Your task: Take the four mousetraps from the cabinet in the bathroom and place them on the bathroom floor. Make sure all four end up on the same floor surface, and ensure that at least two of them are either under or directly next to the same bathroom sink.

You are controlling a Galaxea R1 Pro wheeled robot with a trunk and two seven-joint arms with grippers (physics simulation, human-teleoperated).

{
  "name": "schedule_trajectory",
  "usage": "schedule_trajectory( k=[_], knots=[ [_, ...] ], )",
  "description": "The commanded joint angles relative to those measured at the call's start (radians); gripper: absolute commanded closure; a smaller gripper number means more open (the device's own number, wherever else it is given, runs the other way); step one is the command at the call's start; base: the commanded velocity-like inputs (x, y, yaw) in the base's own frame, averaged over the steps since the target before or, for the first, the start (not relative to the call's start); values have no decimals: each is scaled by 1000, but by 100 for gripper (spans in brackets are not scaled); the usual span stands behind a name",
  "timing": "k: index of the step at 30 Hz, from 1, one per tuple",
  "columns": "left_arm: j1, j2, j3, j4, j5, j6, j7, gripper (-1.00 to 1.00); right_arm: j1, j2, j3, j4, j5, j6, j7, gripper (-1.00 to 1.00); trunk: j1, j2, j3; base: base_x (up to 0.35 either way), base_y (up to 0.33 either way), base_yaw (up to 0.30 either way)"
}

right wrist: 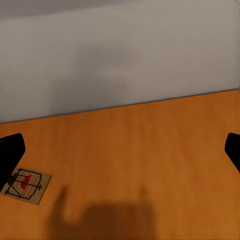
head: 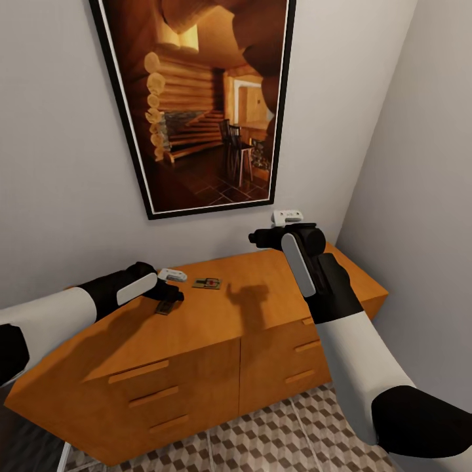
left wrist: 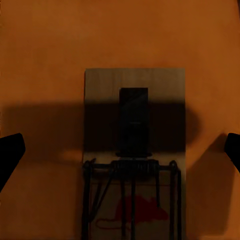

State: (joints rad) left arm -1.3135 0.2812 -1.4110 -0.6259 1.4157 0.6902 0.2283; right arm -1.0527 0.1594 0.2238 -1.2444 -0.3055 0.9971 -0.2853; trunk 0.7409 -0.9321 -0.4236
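My left gripper (head: 172, 300) sits low over the orange-brown wooden cabinet (head: 196, 341), jaws spread wide, nothing between them. Left wrist view: a flat tan wooden mousetrap (left wrist: 134, 160) with black wire spring and red mark lies flat on the cabinet top directly below, between the dark fingertips (left wrist: 10, 155), not touched by either. Head view puts a second small tan mousetrap (head: 207, 283) just beyond that gripper, flat on the top, near the grey wall (head: 59, 164).

My right gripper (head: 287, 219) hangs high above the cabinet's right half, jaws wide apart, empty. Right wrist view catches the second trap (right wrist: 26, 186) off to one side.

Black-framed log-cabin picture (head: 203, 98) on the wall above. Cube-pattern brown-beige tiled floor (head: 288, 432) below the drawer fronts.
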Motion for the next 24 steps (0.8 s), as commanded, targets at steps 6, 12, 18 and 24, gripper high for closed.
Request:
schedule_trajectory(
  k=[6, 12, 18, 24],
  knots=[
    [5, 0, -7, 6, -19, 3, 0, -100, 0, 0, 0, 0, 0, 0, 0, -100, 0, 0, 0, 0, 0, 0],
    [5, 1, -9, 8, -20, 3, 0, 100, 0, 0, 0, 0, 0, 0, 0, -100, 0, 0, 0, 0, 0, 0],
    [5, 2, -9, 9, -19, 3, 0, 100, 0, 0, 0, 0, 0, 0, 0, -100, 0, 0, 0, 0, 0, 0],
    [5, 1, -9, 9, -20, 3, 0, 100, 0, 0, 0, 0, 0, 0, 0, -100, 0, 0, 0, 0, 0, 0]
  ],
)
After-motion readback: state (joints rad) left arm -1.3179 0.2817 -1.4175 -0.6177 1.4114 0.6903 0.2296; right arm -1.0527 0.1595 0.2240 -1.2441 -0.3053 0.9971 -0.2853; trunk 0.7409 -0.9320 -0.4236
